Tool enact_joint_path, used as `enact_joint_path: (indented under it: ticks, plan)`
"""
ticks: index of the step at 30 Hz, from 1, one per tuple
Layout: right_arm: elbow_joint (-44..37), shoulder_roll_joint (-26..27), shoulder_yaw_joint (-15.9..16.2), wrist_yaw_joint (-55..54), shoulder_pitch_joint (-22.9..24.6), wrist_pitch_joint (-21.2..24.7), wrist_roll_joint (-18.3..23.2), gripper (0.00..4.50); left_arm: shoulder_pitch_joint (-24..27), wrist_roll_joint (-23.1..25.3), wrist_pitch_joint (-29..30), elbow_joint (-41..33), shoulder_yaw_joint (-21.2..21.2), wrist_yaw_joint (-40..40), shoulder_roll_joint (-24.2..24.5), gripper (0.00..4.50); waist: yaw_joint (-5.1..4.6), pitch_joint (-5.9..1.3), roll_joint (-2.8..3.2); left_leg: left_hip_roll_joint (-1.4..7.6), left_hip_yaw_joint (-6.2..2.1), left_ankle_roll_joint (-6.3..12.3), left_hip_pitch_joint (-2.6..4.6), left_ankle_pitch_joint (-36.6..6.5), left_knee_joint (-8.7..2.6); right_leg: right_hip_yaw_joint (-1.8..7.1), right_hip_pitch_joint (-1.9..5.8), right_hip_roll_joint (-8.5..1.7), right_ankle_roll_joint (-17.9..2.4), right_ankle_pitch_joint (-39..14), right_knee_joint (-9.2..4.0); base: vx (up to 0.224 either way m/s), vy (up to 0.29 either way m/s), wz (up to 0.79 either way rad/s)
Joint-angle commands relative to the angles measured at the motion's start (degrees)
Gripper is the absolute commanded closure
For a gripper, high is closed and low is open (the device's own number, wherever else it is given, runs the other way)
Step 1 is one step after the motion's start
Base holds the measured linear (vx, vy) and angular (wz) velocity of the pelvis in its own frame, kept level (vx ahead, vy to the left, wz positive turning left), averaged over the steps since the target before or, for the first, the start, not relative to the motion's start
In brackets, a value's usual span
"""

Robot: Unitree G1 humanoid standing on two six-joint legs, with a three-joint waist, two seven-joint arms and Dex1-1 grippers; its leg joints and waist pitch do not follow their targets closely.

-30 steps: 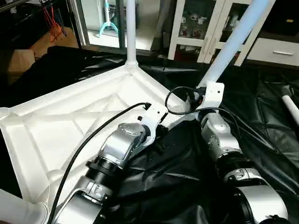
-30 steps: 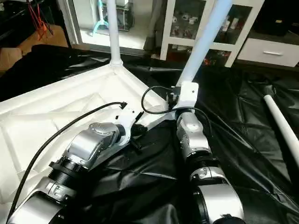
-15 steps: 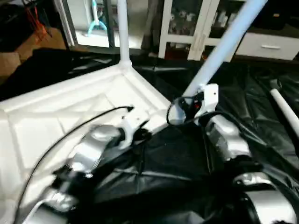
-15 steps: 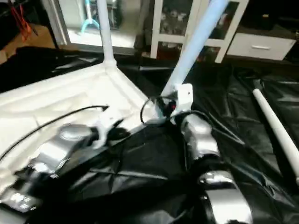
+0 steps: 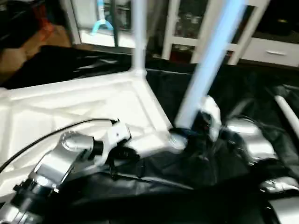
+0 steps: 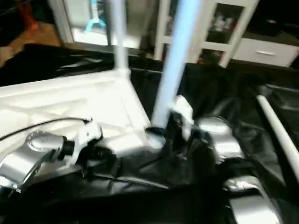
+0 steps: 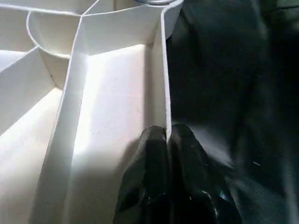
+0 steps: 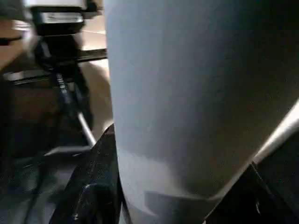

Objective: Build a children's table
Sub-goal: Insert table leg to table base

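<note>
Tabletop (image 5: 70,107) lies upside down on black sheet (image 5: 187,186). Left claw (image 7: 167,133) pinches its rim shut. Right claw (image 8: 177,186) grips leg (image 5: 208,65), now straighter than before, foot at corner socket (image 5: 175,139). Push in next.

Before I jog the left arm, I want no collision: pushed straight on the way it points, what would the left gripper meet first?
Probably the tabletop's panel or the black sheet beside it; the left gripper already pinches the tabletop rim.

We see a crinkled black sheet (image 5: 154,186) spread over the floor, a white glass-fronted cabinet (image 5: 187,23) behind it, a white drawer (image 5: 273,52) beside that, and a turquoise stand (image 5: 99,18) farther back.
</note>
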Motion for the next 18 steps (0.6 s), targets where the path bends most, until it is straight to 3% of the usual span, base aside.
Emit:
enact_joint_path:
  ticks: [1,4,7,8,11,12,13,14,15,18]
  plan:
    - [6.54,-4.4,6.48,2.27,8.59,2.89,-8.31,2.65,-0.02,-5.09,-1.36,-6.43,-1.75,-8.96,0.3,4.5,0.19,-1.26,1.21,3.38,-0.93,5.99,1.09,0.41,-3.1,2.78,1.84,-4.83,-16.96,16.09,-2.11,0.0,0.0,0.0]
    - [5.36,-4.65,6.75,2.49,10.06,1.66,-8.14,2.65,0.09,-5.25,-1.4,-6.7,-1.99,-8.93,0.41,4.5,0.8,-1.41,1.15,3.24,-0.87,5.31,1.07,0.95,-3.01,2.79,1.91,-4.89,-16.31,16.56,-2.04,0.0,0.0,0.0]
    - [4.1,-3.96,6.37,2.41,11.17,1.73,-7.52,2.65,0.1,-5.2,-1.56,-6.45,-2.48,-8.86,0.18,4.5,0.78,-1.51,1.15,3.15,-0.94,4.41,1.01,-0.06,-3.04,2.72,1.89,-4.88,-16.06,15.35,-2.14,0.0,0.0,0.0]
    - [3.86,-3.4,6.31,1.91,11.45,1.43,-7.48,2.65,-0.17,-4.88,-1.75,-5.96,-2.71,-8.55,-0.22,4.5,0.83,-1.62,1.44,3.1,-1.01,4.08,1.06,-0.3,-3.05,2.69,1.92,-4.86,-15.99,15.22,-2.11,0.0,0.0,0.0]
    - [3.64,-2.53,6.43,0.47,11.77,0.58,-7.59,2.65,-0.83,-4.23,-2.27,-5.03,-3.12,-7.83,-0.73,4.5,0.77,-1.64,1.24,3.08,-1.06,3.56,1.03,-0.59,-3.1,2.67,1.94,-4.83,-15.85,15.17,-2.17,0.0,0.0,0.0]
    - [3.69,-1.93,6.36,-0.92,11.86,-0.1,-7.82,2.65,-1.15,-3.86,-2.62,-4.55,-3.29,-7.53,-0.79,4.5,0.77,-1.76,1.55,3.02,-1.13,3.07,1.08,-1.36,-3.12,2.67,1.97,-4.89,-15.83,14.59,-2.2,0.0,0.0,0.0]
    - [3.74,-1.55,6.2,-1.88,11.84,-0.33,-7.91,2.65,-1.36,-3.5,-2.75,-4.22,-3.37,-7.21,-0.79,4.5,0.68,-1.75,1.38,3.02,-1.09,2.95,1.1,-1.62,-3.15,2.66,1.95,-4.87,-15.79,14.49,-2.3,0.0,0.0,0.0]
    - [3.74,-1.3,6.04,-2.48,11.82,-0.42,-7.89,2.65,-1.57,-3.12,-2.55,-3.89,-3.42,-6.72,-0.8,4.5,0.58,-1.69,1.29,2.99,-1.13,2.64,1.02,-2.3,-3.24,2.68,1.99,-4.88,-15.87,13.86,-2.35,0.0,0.0,0.0]
    - [3.73,-1.04,5.89,-3.32,11.77,-0.55,-7.85,2.65,-1.88,-2.52,-1.73,-3.4,-3.58,-5.83,-0.81,4.5,0.61,-1.74,1.57,2.99,-1.21,2.41,1.06,-2.74,-3.27,2.65,2.0,-4.89,-15.89,13.39,-2.36,0.0,0.0,0.0]
    - [4.18,-0.54,5.45,-5.4,11.4,-0.79,-7.98,2.65,-2.91,-0.37,0.12,-1.13,-3.45,-1.69,-1.99,4.5,0.4,-1.55,1.4,2.96,-1.23,1.45,1.02,-5.59,-3.49,2.7,2.0,-4.96,-15.73,9.68,-2.72,0.0,0.0,0.0]
